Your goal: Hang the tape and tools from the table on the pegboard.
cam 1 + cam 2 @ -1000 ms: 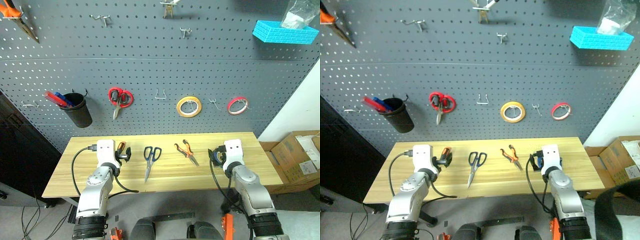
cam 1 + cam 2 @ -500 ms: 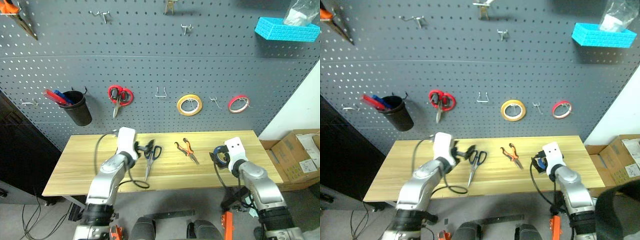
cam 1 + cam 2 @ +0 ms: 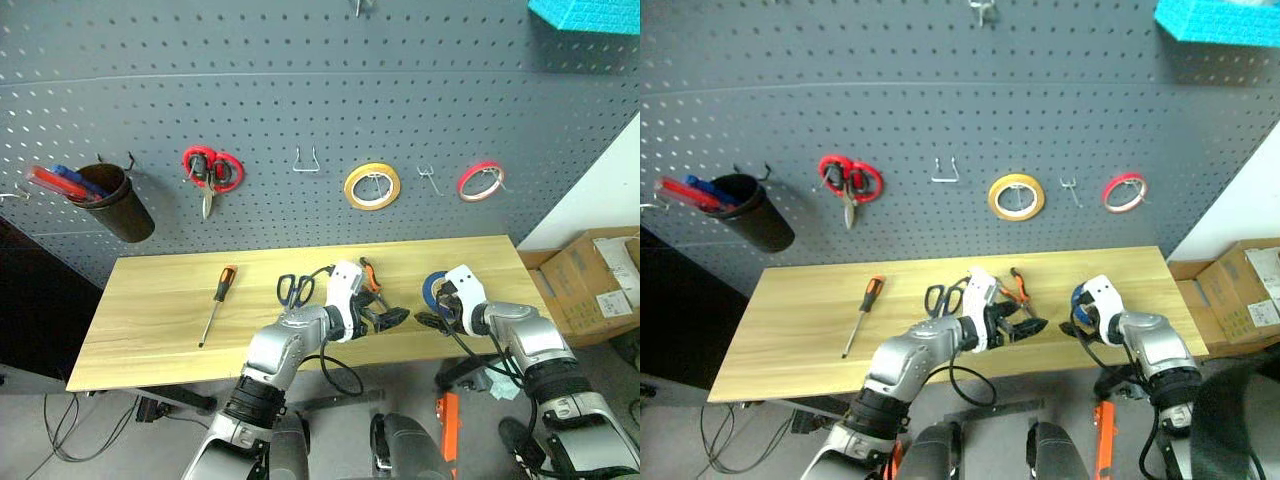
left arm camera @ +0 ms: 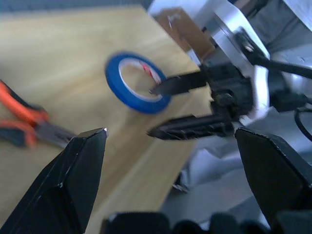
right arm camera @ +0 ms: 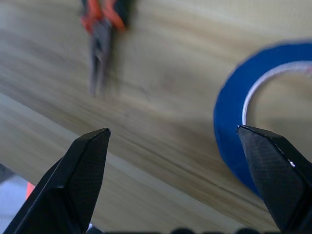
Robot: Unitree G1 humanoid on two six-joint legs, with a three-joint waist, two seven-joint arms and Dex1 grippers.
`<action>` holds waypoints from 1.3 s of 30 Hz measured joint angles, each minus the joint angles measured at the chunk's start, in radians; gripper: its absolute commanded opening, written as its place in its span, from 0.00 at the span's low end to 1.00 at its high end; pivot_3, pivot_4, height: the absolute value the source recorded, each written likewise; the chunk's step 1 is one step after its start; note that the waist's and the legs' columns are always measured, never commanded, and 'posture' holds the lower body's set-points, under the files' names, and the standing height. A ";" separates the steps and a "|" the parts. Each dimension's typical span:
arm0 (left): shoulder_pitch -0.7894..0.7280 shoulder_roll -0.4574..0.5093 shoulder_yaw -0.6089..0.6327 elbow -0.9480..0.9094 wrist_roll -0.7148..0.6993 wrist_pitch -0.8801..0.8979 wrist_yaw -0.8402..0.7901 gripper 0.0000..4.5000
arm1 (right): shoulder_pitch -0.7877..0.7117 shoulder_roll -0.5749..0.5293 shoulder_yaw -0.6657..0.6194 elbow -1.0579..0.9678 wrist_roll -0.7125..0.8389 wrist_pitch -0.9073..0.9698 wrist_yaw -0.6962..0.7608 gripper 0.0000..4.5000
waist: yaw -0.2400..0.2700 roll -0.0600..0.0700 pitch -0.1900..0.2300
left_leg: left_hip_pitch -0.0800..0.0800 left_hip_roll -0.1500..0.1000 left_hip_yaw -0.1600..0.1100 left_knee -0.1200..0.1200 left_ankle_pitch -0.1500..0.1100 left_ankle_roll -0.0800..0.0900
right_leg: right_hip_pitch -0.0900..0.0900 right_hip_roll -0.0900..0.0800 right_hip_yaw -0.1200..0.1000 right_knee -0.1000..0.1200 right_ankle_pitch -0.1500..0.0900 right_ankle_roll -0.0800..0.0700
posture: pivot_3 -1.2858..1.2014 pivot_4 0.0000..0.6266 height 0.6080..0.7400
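The left gripper [image 3: 392,318] hangs over the middle of the table [image 3: 150,330] with its two black fingers spread wide and nothing between them, pointing toward the robot's right. The right gripper [image 3: 432,318] sits close by, near the table's front edge, fingers also wide apart and empty, aimed back toward the left one, so the two sets of tips nearly face each other. The blue tape [image 3: 437,288] lies flat on the wood just beside the right gripper; from the left wrist view one of that gripper's fingertips [image 4: 168,86] reaches over the ring's rim, though I can't tell whether it touches. The orange-and-black pliers [image 3: 368,275] lie just behind the left gripper, partly covered by its wrist. The blue-looped scissors [image 3: 293,291] rest beside that arm, loops toward the pegboard [image 3: 300,90]. The screwdriver [image 3: 217,303] lies well apart on the left part of the table. On the pegboard hang red-looped scissors [image 3: 207,170], a yellow tape roll [image 3: 372,186], a red tape roll [image 3: 480,180] and a black cup [image 3: 115,203] holding pens.
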 measured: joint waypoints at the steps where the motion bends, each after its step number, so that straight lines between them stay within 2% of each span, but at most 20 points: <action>1: 0.000 -0.008 -0.001 0.001 0.000 0.000 0.001 0.99 | -0.009 -0.003 0.005 0.021 -0.007 -0.011 0.003 1.00 | 0.000 0.000 0.007 | 0.000 0.000 0.000 0.000 0.000 0.000 | 0.000 0.000 0.000 0.000 0.000 0.001 | 0.56 0.50 1.00; 11: 0.020 -0.017 -0.008 -0.002 0.000 0.033 0.021 0.99 | -0.128 -0.022 0.019 0.212 -0.064 -0.175 0.041 1.00 | -0.002 -0.006 0.055 | 0.000 0.000 -0.001 0.002 0.000 0.001 | 0.000 -0.001 0.000 0.002 -0.001 0.002 | 0.56 0.55 1.00; 17: 0.045 -0.004 -0.005 -0.020 -0.001 0.040 0.022 0.99 | -0.131 -0.032 0.003 0.145 -0.046 -0.100 0.072 1.00 | -0.002 -0.004 0.066 | -0.003 0.000 -0.001 0.002 0.000 0.000 | -0.003 -0.001 0.000 0.003 -0.001 0.003 | 0.56 0.52 1.00; 20: 0.045 0.002 0.008 -0.020 -0.001 0.039 0.022 0.99 | -0.131 -0.032 -0.005 0.088 -0.031 -0.064 0.080 1.00 | -0.002 -0.003 0.068 | -0.005 -0.002 -0.001 0.002 0.000 0.000 | -0.007 -0.003 0.000 0.010 -0.005 0.007 | 0.56 0.52 1.00; 24: 0.028 0.002 0.013 -0.017 0.000 0.034 0.022 0.99 | -0.150 -0.033 -0.012 0.097 -0.030 -0.065 0.075 1.00 | -0.001 -0.001 0.070 | -0.006 -0.002 -0.002 0.001 -0.001 0.000 | -0.010 -0.003 -0.001 0.012 -0.006 0.009 | 0.56 0.52 1.00; 38: 0.008 -0.044 0.013 -0.012 -0.002 0.017 0.022 0.99 | -0.246 -0.027 -0.001 0.458 -0.129 -0.314 0.017 1.00 | -0.001 -0.003 0.073 | -0.007 -0.003 -0.001 0.002 0.000 0.000 | -0.011 -0.003 0.000 0.013 -0.006 0.009 | 0.57 0.53 1.00; 39: 0.006 -0.046 0.013 -0.012 -0.002 0.017 0.022 1.00 | -0.249 -0.026 -0.001 0.471 -0.130 -0.322 0.016 0.96 | -0.001 -0.004 0.073 | -0.006 -0.003 -0.001 0.002 0.000 0.000 | -0.011 -0.003 0.000 0.013 -0.006 0.009 | 0.57 0.53 1.00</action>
